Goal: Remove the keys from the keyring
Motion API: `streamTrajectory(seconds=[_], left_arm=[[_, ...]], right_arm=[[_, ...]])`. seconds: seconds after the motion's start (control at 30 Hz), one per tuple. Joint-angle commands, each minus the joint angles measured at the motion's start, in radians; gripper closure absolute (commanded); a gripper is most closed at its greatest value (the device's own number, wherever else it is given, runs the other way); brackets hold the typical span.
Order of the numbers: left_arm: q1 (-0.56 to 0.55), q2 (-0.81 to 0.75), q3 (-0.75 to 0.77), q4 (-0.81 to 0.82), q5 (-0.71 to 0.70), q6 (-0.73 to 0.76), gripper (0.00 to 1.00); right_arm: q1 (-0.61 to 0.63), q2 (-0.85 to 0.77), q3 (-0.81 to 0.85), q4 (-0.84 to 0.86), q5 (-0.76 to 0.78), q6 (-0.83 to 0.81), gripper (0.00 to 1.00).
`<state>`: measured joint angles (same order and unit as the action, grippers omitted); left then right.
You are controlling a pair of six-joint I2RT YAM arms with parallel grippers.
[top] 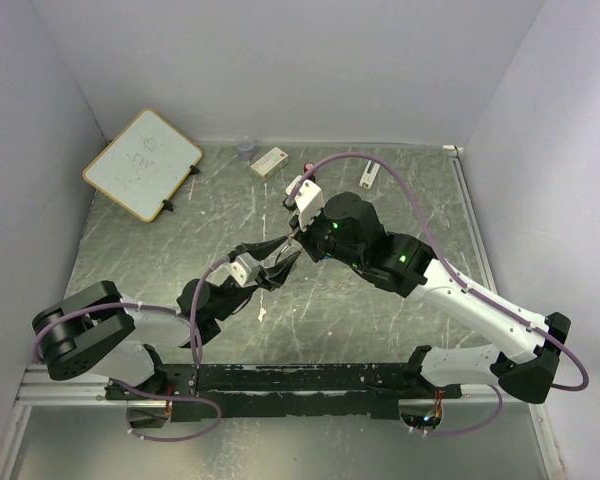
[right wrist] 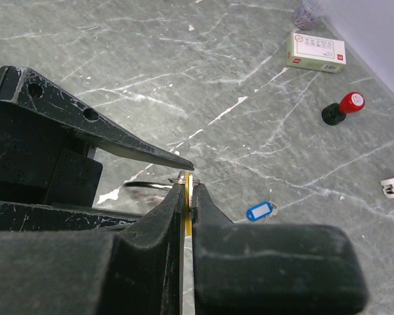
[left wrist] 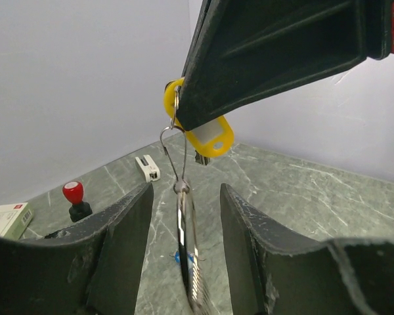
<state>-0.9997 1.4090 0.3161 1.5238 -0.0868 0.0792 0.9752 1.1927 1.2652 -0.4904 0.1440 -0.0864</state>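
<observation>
1. Left wrist view showed the thin silvery wire keyring [left wrist: 189, 256] hanging in the air, edge-on, between the two fingers of the left claw [left wrist: 186, 197]. That claw stood about half open, one finger on each side of the ring and neither touching it; it held nothing.
2. The right claw [right wrist: 188, 190] was closed hard on the yellow plastic key [left wrist: 210, 136] tag, gripping the tag from above. The whole assembly hung from that single grip, above the green marbled bench [right wrist: 184, 79].
3. Risk: the ring presented only its thin edge to the left claw. A closure slightly off centre would likely push or swing the ring aside rather than pinch it.
4. Risk: the plastic tag is smooth and was held near its edge. A pull or twist on the ring could drag it out of the right claw, and ring and tag would drop to the bench.
5. Risk: a slender wire loop joined the yellow tag to the ring. Force applied across it might bend it or let the ring rotate instead of opening.
6. Appearance: the ring was bright, narrow and coiled at its lower part; no plain metal keys could be made out on it. A blue plastic key [right wrist: 261, 210] tag lay on the bench, well apart from the ring.
</observation>
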Motion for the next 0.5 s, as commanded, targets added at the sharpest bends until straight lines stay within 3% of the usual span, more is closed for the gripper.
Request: streamTrajectory(seconds=[0.0, 0.47], left_arm=[[-0.004, 0.011, 0.022, 0.194, -0.021, 0.010, 0.45], [-0.004, 0.018, 0.027, 0.240, -0.055, 0.032, 0.51]], right_arm=[[-0.003, -0.007, -0.013, 0.032, -0.011, 0.008, 1.00], [0.000, -0.007, -0.013, 0.028, -0.018, 0.012, 1.00]])
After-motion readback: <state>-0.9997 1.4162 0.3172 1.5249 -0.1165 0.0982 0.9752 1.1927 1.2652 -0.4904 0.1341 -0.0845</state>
